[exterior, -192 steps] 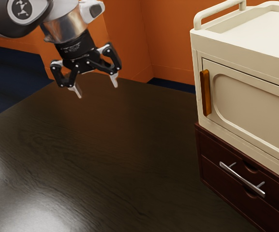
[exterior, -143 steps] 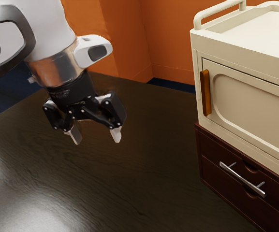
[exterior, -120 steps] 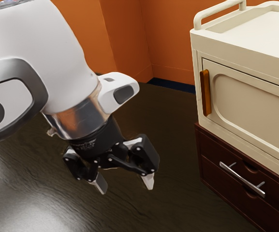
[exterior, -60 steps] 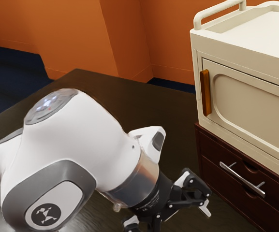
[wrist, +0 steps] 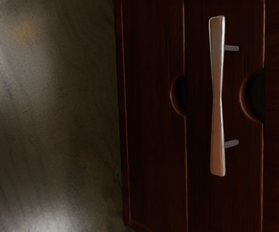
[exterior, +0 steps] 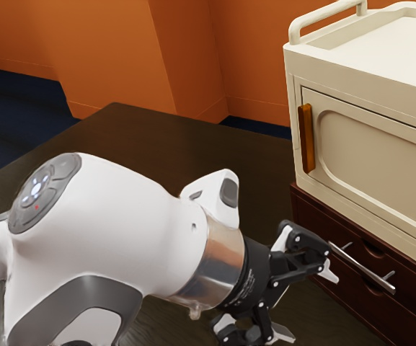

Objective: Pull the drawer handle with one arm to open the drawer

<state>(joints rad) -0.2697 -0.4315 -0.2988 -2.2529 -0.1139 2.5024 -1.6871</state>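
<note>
My gripper (exterior: pixel 307 305) stands open in the exterior view, tipped toward the dark red drawer unit, with its fingers spread and nothing between them. The silver bar handle (exterior: pixel 361 267) is on the drawer front, toward the exterior view's right from the gripper. One fingertip appears close to the handle's near end; contact cannot be told. In the wrist view the handle (wrist: pixel 217 96) faces my hand on its two posts, and the drawer front (wrist: pixel 202 193) sits flush with the unit.
A cream cabinet (exterior: pixel 381 173) with an orange-brown door handle (exterior: pixel 306 137) rests on the drawer unit. The dark wooden table (exterior: pixel 193 144) extends under the arm. Orange walls (exterior: pixel 107 50) stand behind.
Over the last second my hand has swung down and toward the exterior view's right, tilting from downward to facing the drawer front. It has lifted slightly since half a second ago. The drawer has not moved.
</note>
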